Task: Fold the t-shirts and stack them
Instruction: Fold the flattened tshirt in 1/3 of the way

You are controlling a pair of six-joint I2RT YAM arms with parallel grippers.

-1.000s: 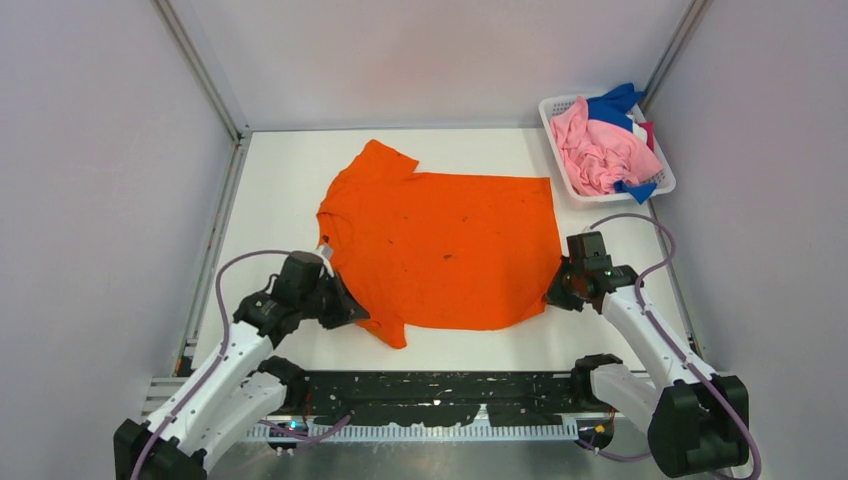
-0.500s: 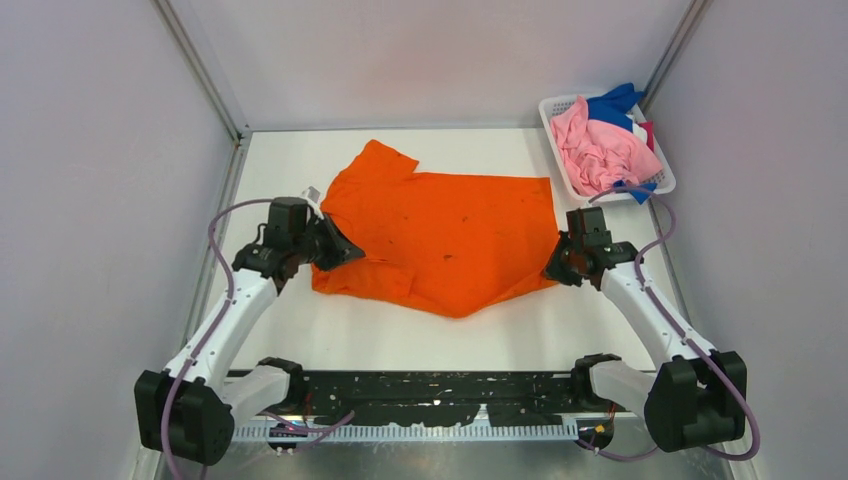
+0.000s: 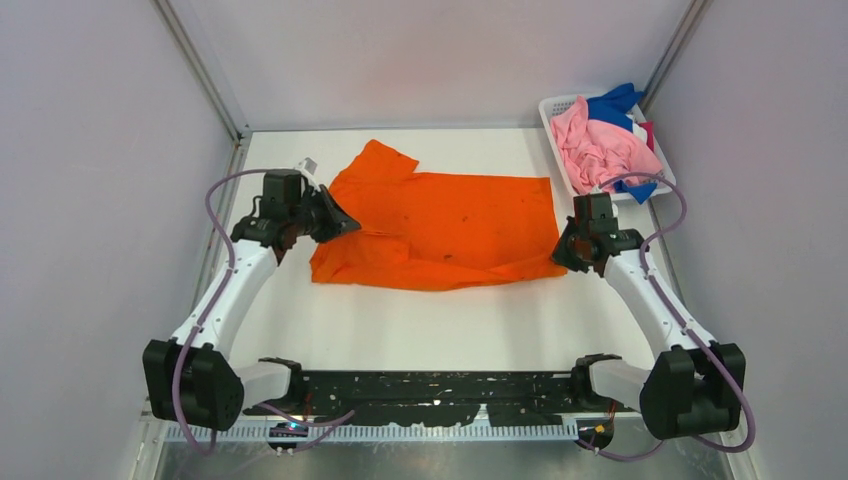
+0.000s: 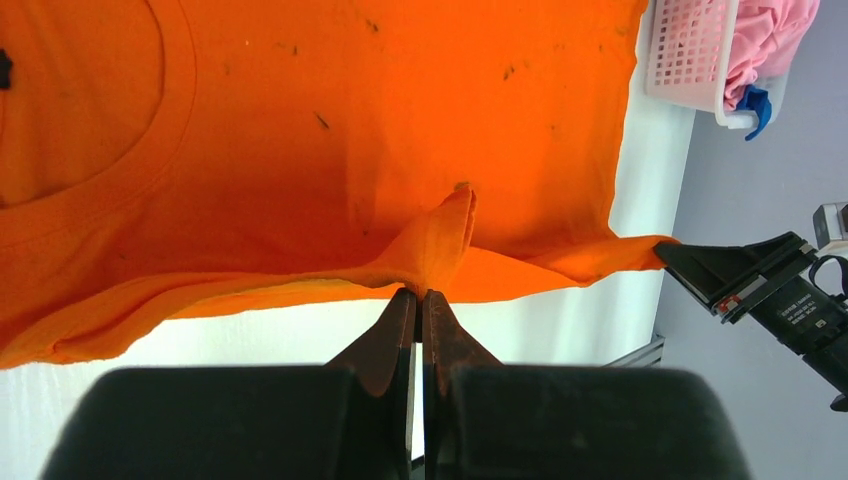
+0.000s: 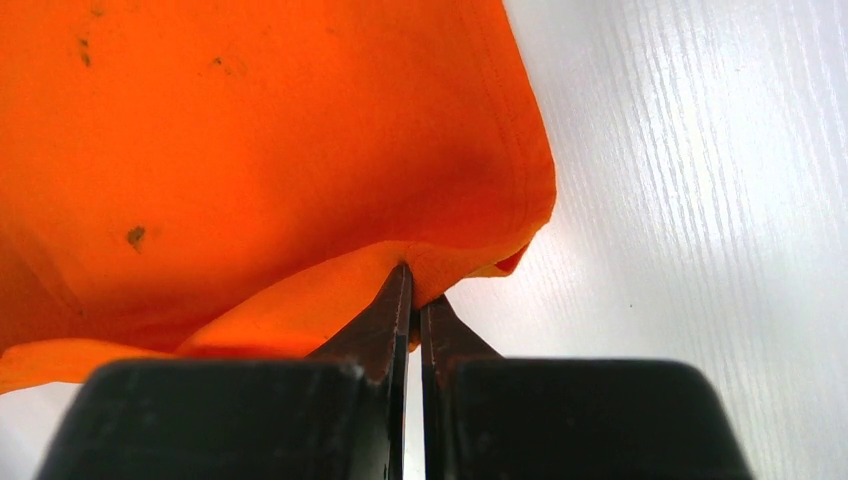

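The right gripper [image 5: 412,288] is reaching up from six o'clock, its two dark fingers [image 5: 375,330] pressing together on a fold of the orange t-shirt [image 5: 260,130]. The cloth is filling the view from nine to twelve o'clock, with its hemmed corner drooping just beyond the fingertips toward two o'clock. Small dark specks [image 5: 135,236] are showing around ten o'clock. The white table [image 5: 700,200] is showing from one to five o'clock.

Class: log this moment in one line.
left end effector: shut on orange shirt | right end effector: shut on orange shirt | fold: underway
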